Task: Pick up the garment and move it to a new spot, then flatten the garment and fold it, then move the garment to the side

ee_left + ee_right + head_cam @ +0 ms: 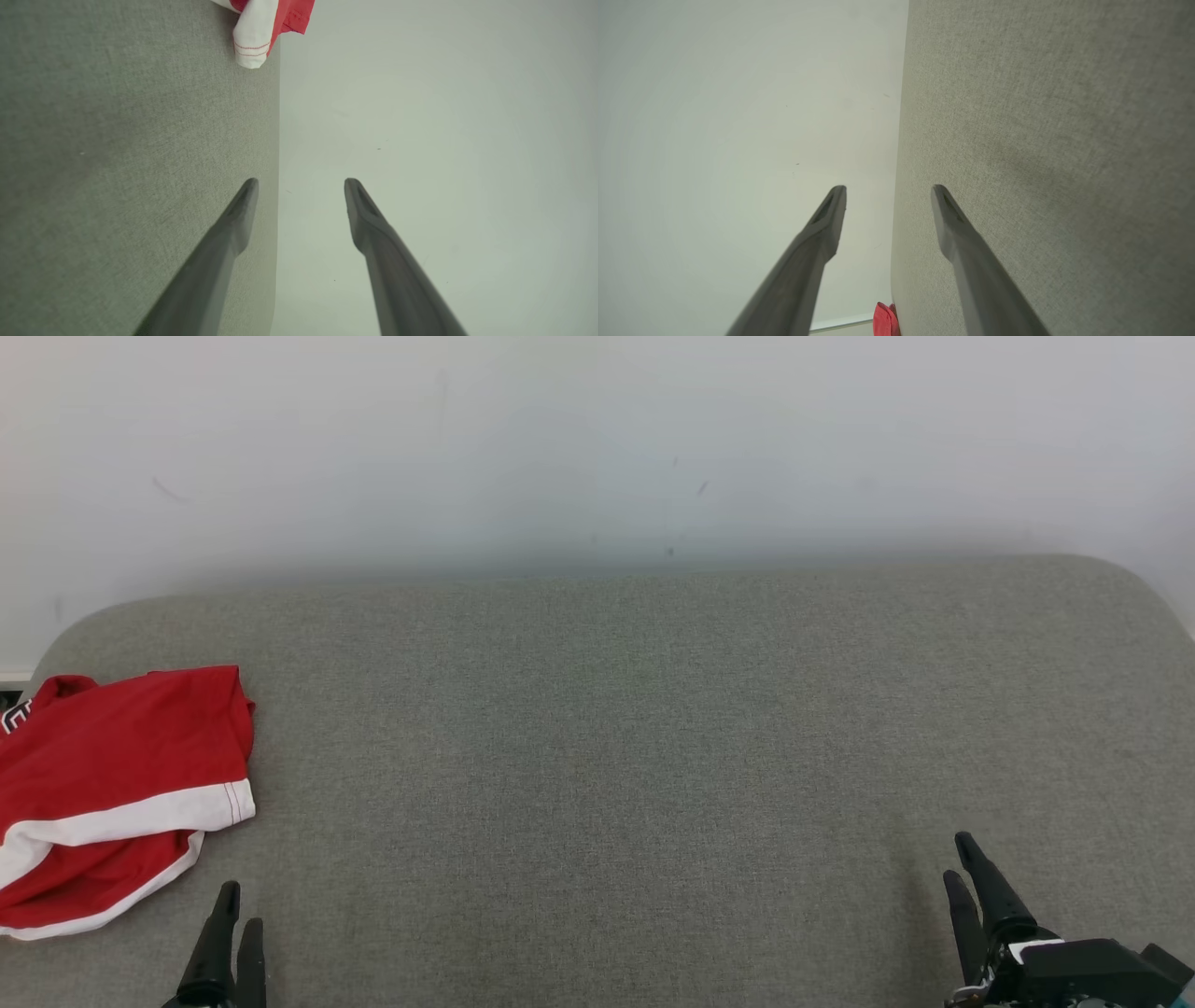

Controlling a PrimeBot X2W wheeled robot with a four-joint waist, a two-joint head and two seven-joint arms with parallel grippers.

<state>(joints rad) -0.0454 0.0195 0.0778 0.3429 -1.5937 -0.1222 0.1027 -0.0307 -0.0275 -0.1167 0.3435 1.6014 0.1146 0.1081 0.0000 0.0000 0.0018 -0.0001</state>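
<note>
- Far left: one red garment (112,756) lies bunched at the left end of a grey fabric-covered surface (635,728), part of it cut off by the head view's edge. One broad white band crosses it, and a narrower white trim runs along its lower edge.
- A scrap of white lettering (14,714) shows at the garment's upper left. It may be part of an "E", but it is cropped and cannot be read with any certainty. No brand or label is legible.
- In the left wrist view, two rows of red stitching mark the folded white hem (252,46).
- Lower left: the left gripper (240,905), one of two, hangs just beside the garment's near corner without touching it. Its wrist view shows the two dark fingers spread wide with nothing between them.
- Centre: the grey surface stretches bare to a pale wall (597,448) marked with a few faint scuffs.
- Lower right: the right gripper (956,859) is well apart from the garment, above the surface's right end. Its two fingers are likewise parted and hold nothing.
</note>
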